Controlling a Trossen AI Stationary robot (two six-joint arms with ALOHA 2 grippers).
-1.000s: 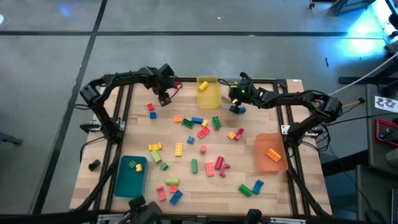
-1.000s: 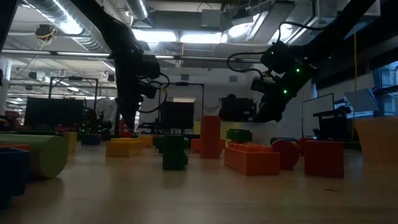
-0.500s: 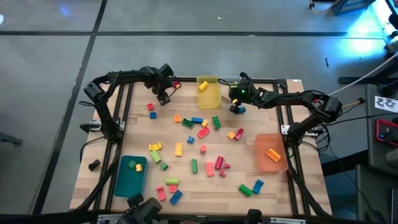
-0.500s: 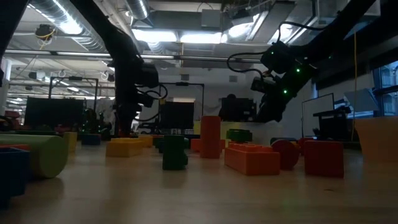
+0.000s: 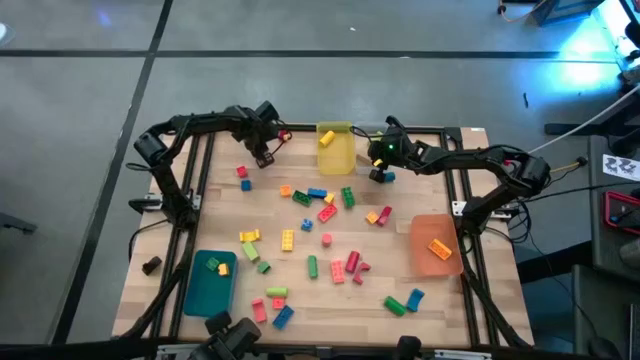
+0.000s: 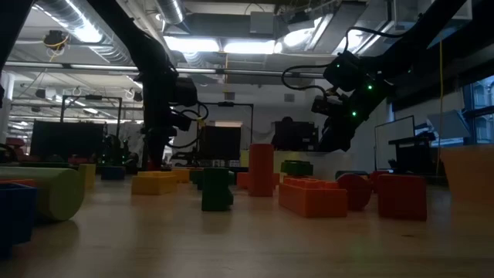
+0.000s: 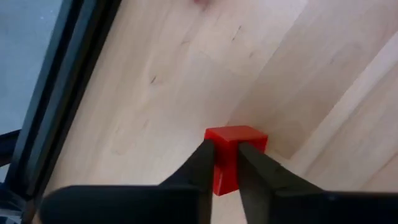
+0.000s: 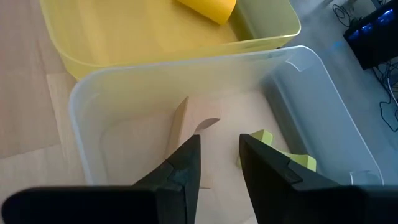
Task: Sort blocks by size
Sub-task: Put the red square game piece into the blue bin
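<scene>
Closing since a second ago, left end effector [image 7: 225, 163] now grips a red block [image 7: 234, 155]; right end effector [image 8: 219, 163] part open, empty.

Four bins [image 5: 336, 148], two arms, two grippers [image 7: 225, 163], and roughly thirty small bricks [image 5: 327, 214] scattered from nine to three o'clock

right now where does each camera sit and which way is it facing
High view: overhead, straight down on the table, both arms and all bins.
Low view: table-top height, level across blocks into the room; arms hang from above.
Left wrist view: on the left arm, facing the wood; left gripper pinches a red block.
Right wrist view: on the right arm, over the clear bin; right gripper part open, empty.
Shared: high and right wrist views both show the yellow bin.
</scene>
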